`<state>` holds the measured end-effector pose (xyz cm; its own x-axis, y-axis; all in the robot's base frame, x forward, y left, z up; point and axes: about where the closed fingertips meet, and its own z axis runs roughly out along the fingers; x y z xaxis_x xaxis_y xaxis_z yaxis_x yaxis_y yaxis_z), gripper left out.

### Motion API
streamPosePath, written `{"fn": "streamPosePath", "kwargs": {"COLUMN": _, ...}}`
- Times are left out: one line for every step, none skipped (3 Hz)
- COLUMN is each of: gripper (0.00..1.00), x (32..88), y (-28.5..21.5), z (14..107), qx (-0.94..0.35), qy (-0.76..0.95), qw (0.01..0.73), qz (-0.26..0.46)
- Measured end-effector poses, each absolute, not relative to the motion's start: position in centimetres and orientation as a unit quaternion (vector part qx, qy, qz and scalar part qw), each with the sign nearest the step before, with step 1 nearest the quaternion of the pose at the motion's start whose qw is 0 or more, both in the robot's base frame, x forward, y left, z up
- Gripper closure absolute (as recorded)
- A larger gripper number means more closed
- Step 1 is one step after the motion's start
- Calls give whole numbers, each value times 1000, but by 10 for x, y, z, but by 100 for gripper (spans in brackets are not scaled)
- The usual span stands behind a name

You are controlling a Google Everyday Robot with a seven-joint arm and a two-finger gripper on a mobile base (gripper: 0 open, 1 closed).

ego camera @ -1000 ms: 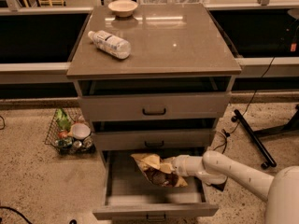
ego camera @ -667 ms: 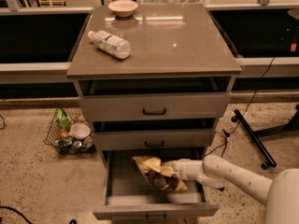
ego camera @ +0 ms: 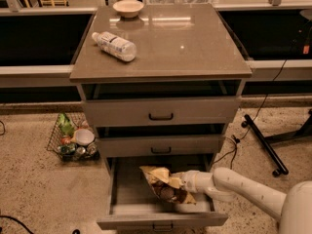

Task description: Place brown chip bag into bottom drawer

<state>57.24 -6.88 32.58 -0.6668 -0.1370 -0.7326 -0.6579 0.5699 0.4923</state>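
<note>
Speckled flooring is spreading around a grey cabinet (ego camera: 161, 48) standing in the middle of the frame. On its top, a clear bottle (ego camera: 114, 45) is lying at upper left, near a small bowl (ego camera: 128, 8). Low in the frame, the bottom drawer (ego camera: 127, 195) is standing pulled out. The gripper (ego camera: 185, 182) is reaching in from the lower right and clamping the brown chip bag (ego camera: 163, 186), which is hanging tilted over the drawer's tray. A wire basket (ego camera: 54, 139) is sitting on the floor at left.

The brown chip bag (ego camera: 162, 182) hangs over the open bottom drawer (ego camera: 127, 191)
Crinkled, tilted, pale ends, dark middle; gripper (ego camera: 182, 183) pinches its 3 o'clock end; drawer pulled out
</note>
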Motion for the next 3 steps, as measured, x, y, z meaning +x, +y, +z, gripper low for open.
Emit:
{"fn": "streamPosePath", "kwargs": {"gripper": 59, "x": 571, "y": -70, "z": 325, "qx": -235, "qy": 823, "qw": 331, "qz": 397}}
{"fn": "streamPosePath", "kwargs": {"gripper": 35, "x": 570, "y": -73, "z": 327, "qx": -231, "qy": 822, "qw": 338, "qz": 395}}
{"fn": "streamPosePath", "kwargs": {"gripper": 12, "x": 570, "y": -75, "z": 330, "qx": -228, "qy": 821, "qw": 345, "qz": 393}}
